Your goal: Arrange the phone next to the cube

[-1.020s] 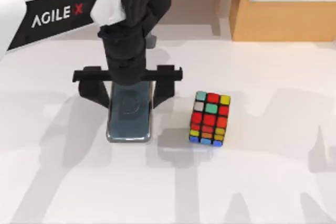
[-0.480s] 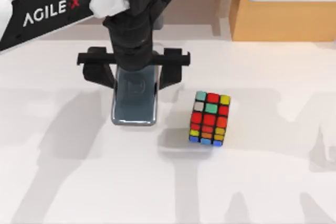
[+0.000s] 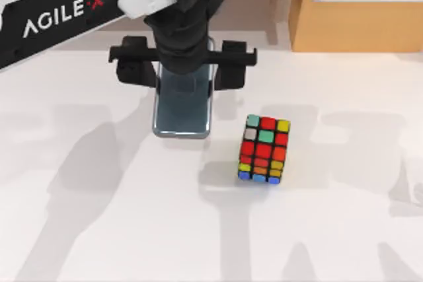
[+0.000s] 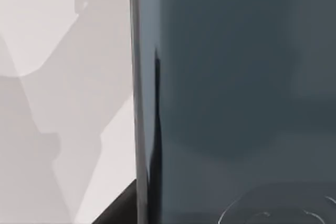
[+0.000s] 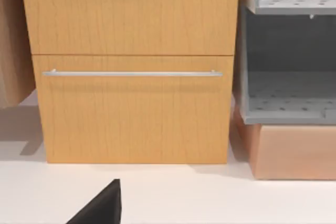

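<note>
The phone (image 3: 182,107), a flat dark grey-teal slab with a silvery rim, hangs above the table with my left gripper (image 3: 184,74) shut on its far half. One black finger is pressed against each long side. Its glossy screen (image 4: 236,98) is close up in the left wrist view, with the silvery edge beside it. The cube (image 3: 264,150), with black edges and red, yellow, teal and orange stickers, stands on the table to the right of the phone and nearer the front, a short gap away. My right arm is parked; a black part of its gripper (image 5: 100,208) shows in the right wrist view.
A wooden cabinet with a metal handle (image 3: 360,4) stands behind the table at the back right, and its drawer front (image 5: 131,108) faces the right wrist camera beside a grey shelf unit (image 5: 289,66). The white table (image 3: 132,229) spreads wide in front.
My left gripper has carried the phone toward the back of the table and slightly right, lifting it off the surface. The cube has stayed put.
</note>
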Robot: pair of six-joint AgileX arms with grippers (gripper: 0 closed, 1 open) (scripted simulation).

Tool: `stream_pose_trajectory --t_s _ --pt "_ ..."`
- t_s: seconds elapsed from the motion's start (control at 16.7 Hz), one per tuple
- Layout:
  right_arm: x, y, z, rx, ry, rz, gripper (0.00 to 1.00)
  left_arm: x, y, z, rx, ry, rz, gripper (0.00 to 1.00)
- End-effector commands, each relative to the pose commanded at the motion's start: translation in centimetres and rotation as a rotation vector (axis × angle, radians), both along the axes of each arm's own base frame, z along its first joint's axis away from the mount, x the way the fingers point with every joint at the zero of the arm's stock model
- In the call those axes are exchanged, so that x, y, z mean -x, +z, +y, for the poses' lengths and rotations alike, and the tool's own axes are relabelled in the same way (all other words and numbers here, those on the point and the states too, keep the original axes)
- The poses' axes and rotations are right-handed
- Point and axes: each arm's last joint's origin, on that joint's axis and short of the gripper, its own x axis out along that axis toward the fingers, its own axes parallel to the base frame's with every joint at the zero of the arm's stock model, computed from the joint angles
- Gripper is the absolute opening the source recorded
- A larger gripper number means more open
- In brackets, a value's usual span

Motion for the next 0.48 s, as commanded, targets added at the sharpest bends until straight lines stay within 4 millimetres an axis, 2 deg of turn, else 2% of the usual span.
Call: stream_pose_trajectory --t_s 0.48 --pt "0.00 0.00 0.00 0.000 0.000 0.000 1.00 0.22 0.01 -0.63 0.020 0.007 -0.025 0.00"
